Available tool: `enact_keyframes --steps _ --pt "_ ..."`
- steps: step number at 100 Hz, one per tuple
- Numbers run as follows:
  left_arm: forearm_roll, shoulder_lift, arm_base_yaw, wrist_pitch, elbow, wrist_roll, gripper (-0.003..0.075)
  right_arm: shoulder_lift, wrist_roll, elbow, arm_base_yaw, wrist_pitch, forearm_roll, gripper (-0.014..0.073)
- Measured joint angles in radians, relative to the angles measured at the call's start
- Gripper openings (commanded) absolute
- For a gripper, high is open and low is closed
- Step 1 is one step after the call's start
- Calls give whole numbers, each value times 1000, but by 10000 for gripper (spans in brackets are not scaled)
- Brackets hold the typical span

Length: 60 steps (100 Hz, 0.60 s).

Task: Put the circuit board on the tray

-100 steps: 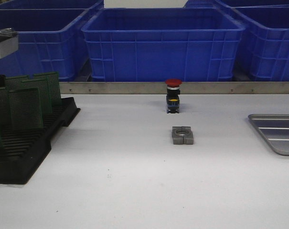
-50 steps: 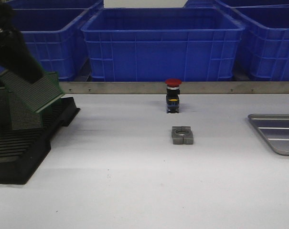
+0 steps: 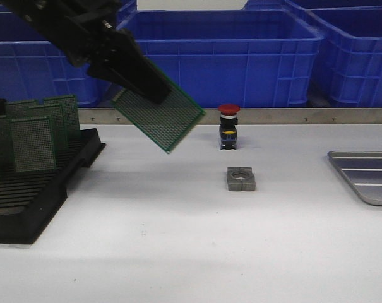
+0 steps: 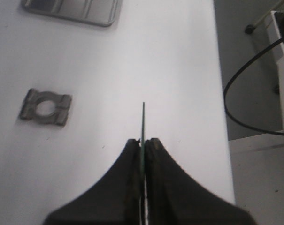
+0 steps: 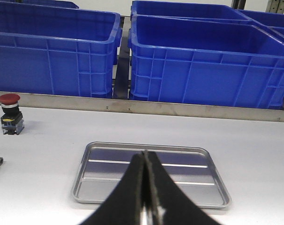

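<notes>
Item in transit: green perforated rectangular circuit board, clamped edge-on between the closed fingers of the left hand, tilted corner-down in the air above the white tabletop. Half a second ago the board hung just over the black slotted plastic rack at the left; one second ago the arm was barely in view and the board stood among its fellows. It is now clear of the rack and partway toward the centre, near the red-capped push-button switch — extraction looks complete, the carry under way. Remaining green boards stand upright in the rack. Destination: flat silver-grey metal tray with ribbed floor, at the far right edge of the front view, well apart from the board and holding nothing. Between them lies a small grey metal clamp block with a round hole. Right hand — fingers pressed together, gripping nothing, held level just short of the tray's near side. Blue plastic crates line the back.
</notes>
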Motion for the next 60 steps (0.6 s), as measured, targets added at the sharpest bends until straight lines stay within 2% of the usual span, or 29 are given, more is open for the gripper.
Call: enact_keyframes --steps 28,44,60 --pt "-32 9 -124 -6 0 0 -20 0 0 -13 0 24 0 -59" --pt "-32 9 -133 -6 0 0 -20 3 0 -133 0 201 0 -59" --pt "-32 9 -133 -6 0 0 -20 124 0 -275 0 420 0 -59"
